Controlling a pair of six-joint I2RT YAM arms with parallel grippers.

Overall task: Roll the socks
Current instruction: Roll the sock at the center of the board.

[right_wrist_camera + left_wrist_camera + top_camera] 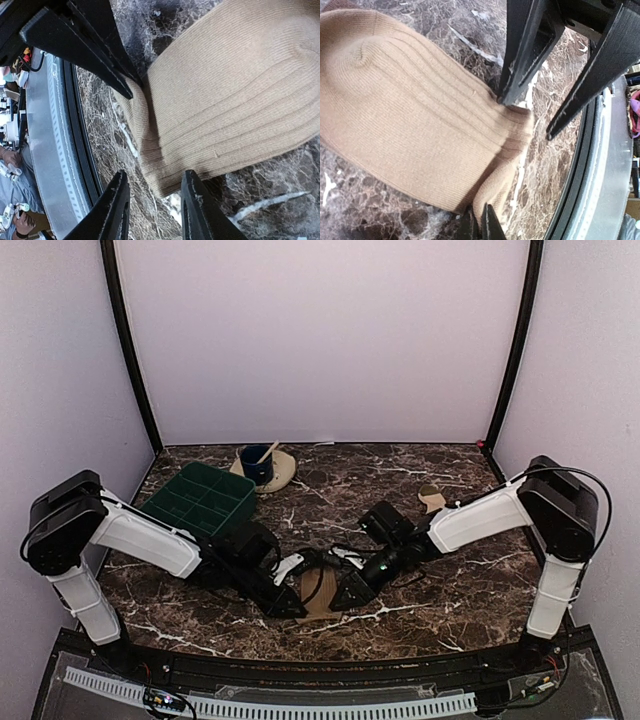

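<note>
Your left gripper [480,225] is pinched tight on the sock [405,115] at its hem, likely anchoring it against sliding. Your right gripper [155,205] stands apart, astride that hem, not clamping. The sock lies flat, right of the tray [200,502] and nearer you.

I see left arm [150,535] and right arm [480,520] both stretched low and inward, wrists close together at mid-desk. Left pincer [480,226] is clamped tight on the tan sock [420,115] edge. Right pincer [156,176] has its jaws parted.
</note>
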